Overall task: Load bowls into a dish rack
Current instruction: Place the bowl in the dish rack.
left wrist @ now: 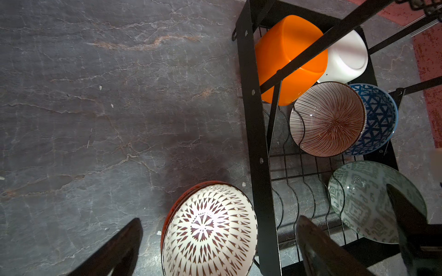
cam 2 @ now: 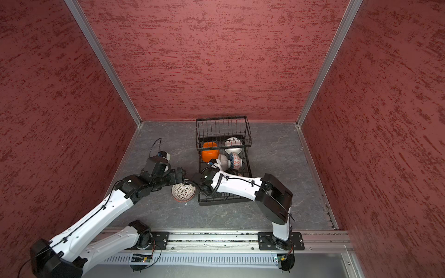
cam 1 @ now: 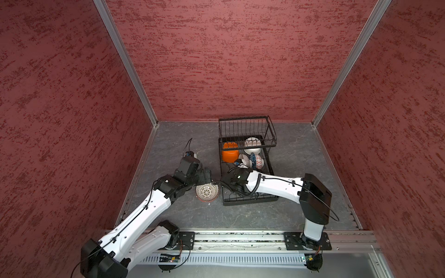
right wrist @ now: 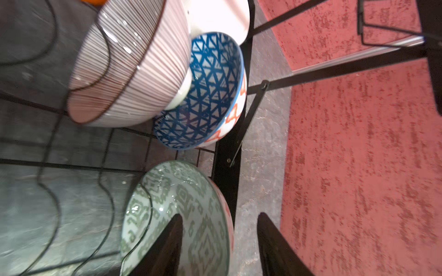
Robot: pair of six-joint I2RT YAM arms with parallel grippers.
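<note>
A white bowl with a red starburst pattern (cam 1: 207, 191) (left wrist: 208, 229) lies on the table just left of the dish rack (cam 1: 248, 202). My left gripper (left wrist: 220, 221) hangs over it, open wide, one finger on each side. In the rack, an orange bowl (left wrist: 287, 59) and a white bowl (left wrist: 344, 59) lie at the far end under the raised basket. A red-striped bowl (right wrist: 129, 69) and a blue-patterned bowl (right wrist: 208, 95) lean together mid-rack. A green-patterned bowl (right wrist: 177, 210) stands in the slot wires. My right gripper (right wrist: 218, 215) straddles its rim, open, with a gap outside the rim.
The rack's side bar (left wrist: 253, 119) runs between the red-patterned bowl and the slot wires. Its raised basket (cam 1: 245, 130) stands at the far end near the back wall. Red walls close the table in on three sides. The two wrists are close together at the rack's near left corner.
</note>
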